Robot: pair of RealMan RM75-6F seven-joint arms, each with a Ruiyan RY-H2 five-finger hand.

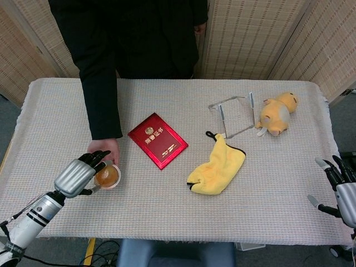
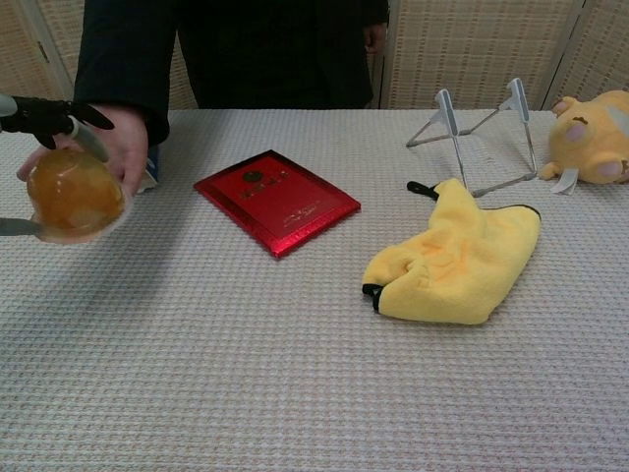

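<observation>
- Your left hand (image 1: 78,175): fingers curled around the round, glossy amber jelly cup (image 1: 107,177) (person's hand (image 1: 105,151) holds it too).
- Your right hand (image 1: 342,189): fingers spread, nothing held, off the woven tabletop (image 1: 267,189).

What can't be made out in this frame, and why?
- Left hand: whether it grips the cup or only touches it; chest view cuts the hand off at the left edge.
- Person's hand: fingers partly hidden behind the cup in head view.
- Right hand: cut off by the right edge in head view, absent from chest view.
- Red booklet: gold lettering too small to read.

One cup (image 1: 107,177), one booklet (image 1: 158,140) (red)
</observation>
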